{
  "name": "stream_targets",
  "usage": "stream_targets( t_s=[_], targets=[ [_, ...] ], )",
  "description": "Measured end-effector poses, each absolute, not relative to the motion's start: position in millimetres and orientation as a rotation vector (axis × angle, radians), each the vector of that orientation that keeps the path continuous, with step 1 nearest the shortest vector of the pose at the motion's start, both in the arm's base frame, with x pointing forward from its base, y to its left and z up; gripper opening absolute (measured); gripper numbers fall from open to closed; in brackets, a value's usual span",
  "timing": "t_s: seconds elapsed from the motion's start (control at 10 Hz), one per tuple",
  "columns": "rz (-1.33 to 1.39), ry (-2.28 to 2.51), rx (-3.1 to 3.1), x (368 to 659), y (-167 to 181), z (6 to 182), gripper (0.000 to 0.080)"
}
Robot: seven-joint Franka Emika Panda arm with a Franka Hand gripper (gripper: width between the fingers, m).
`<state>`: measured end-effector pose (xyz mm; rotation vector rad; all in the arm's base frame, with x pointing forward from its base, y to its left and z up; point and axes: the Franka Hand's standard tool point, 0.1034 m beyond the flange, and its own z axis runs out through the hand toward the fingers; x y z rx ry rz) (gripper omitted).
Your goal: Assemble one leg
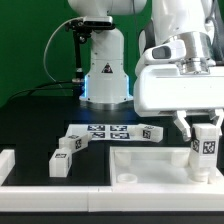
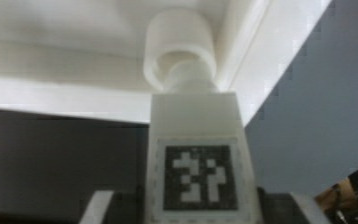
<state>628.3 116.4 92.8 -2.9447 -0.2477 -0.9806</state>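
Observation:
My gripper (image 1: pixel 204 132) is shut on a leg (image 1: pixel 205 152), a small white block with a black-and-white tag, held upright over the right end of the large white panel (image 1: pixel 150 162). In the wrist view the leg (image 2: pixel 197 140) runs out from between my fingers (image 2: pixel 101 208), and its rounded tip lies close against the panel (image 2: pixel 69 75). I cannot tell whether tip and panel touch. Three more legs lie loose on the black table: one (image 1: pixel 75 143), one (image 1: pixel 60 163) and one (image 1: pixel 151 132).
The marker board (image 1: pixel 103 130) lies behind the panel, in front of the robot base (image 1: pixel 105 75). A white block (image 1: pixel 6 165) stands at the exterior view's left edge. The panel has a round hole (image 1: pixel 127 177) near its front.

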Motion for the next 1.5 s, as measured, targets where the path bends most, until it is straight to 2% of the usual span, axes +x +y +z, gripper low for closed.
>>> stream_targets(
  t_s=[1.5],
  targets=[
    [-0.926,-0.266,-2.962,626.3,115.0,89.5,0.0287]
  ],
)
